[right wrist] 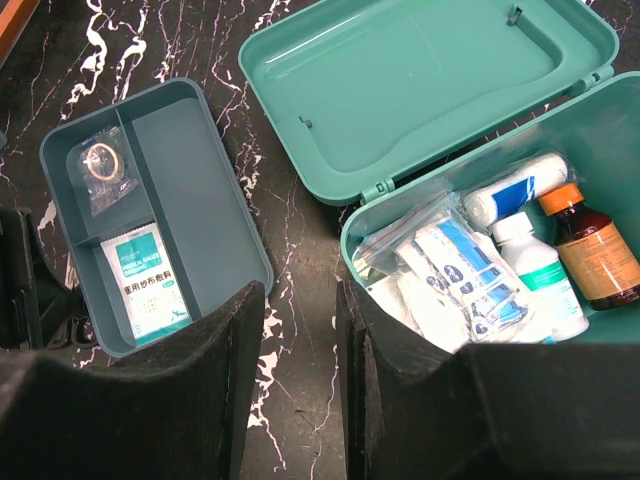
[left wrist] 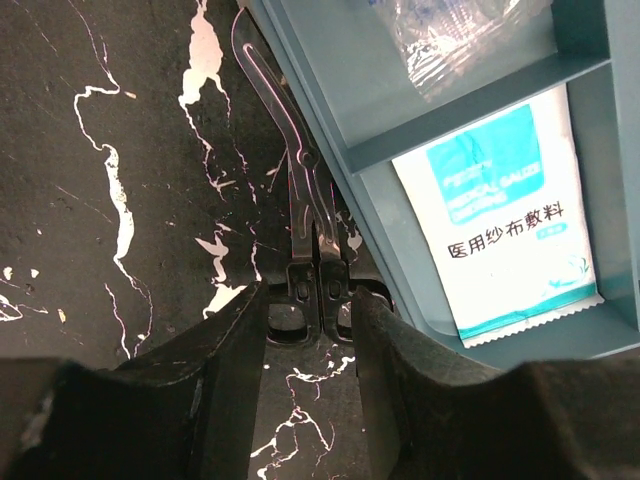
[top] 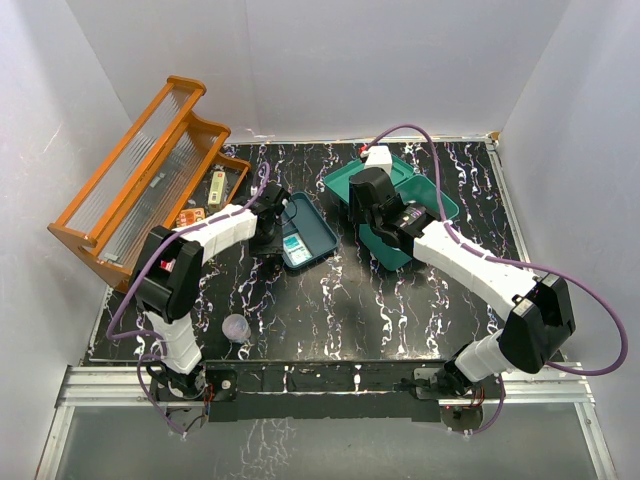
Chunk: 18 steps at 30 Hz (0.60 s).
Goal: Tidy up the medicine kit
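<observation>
The teal medicine kit lies open, its lid flat behind the box. The box holds a bandage roll, a white bottle, a brown bottle and a zip bag of packets. Its insert tray sits to the left with a gauze packet and a small bagged ring. My right gripper is open and empty over the table between tray and box. My left gripper is open, with its fingertips either side of the handle of dark scissors lying along the tray's edge.
An orange wooden rack stands at the back left with small items at its foot. A small clear cup stands near the front left. In the top view the right arm covers much of the kit; the tray is left of it.
</observation>
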Each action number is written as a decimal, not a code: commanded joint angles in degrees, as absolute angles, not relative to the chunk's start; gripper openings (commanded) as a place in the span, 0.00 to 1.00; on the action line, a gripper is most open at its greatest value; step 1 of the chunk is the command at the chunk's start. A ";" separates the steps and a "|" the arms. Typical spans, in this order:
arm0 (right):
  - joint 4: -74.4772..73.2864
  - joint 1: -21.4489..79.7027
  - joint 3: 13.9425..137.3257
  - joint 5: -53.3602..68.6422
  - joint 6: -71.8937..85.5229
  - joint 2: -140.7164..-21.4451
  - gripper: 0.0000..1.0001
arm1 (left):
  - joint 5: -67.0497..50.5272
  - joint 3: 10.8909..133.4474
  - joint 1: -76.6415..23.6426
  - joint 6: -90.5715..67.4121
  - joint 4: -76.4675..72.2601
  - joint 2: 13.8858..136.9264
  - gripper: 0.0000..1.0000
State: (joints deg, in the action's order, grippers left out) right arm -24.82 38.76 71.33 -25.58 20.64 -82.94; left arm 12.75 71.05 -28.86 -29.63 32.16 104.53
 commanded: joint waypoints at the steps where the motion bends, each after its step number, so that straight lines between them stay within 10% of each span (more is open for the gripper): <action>1: -21.45 38.68 71.28 -26.62 20.31 -81.08 0.33 | 13.41 71.41 -28.34 -30.85 31.88 105.37 0.37; 10: -21.48 38.67 71.37 -26.63 20.25 -81.22 0.33 | 12.76 71.27 -28.21 -32.03 31.35 108.11 0.39; 18: -21.43 38.73 71.30 -27.00 20.12 -81.17 0.33 | 12.30 68.59 -28.21 -32.97 31.62 107.68 0.19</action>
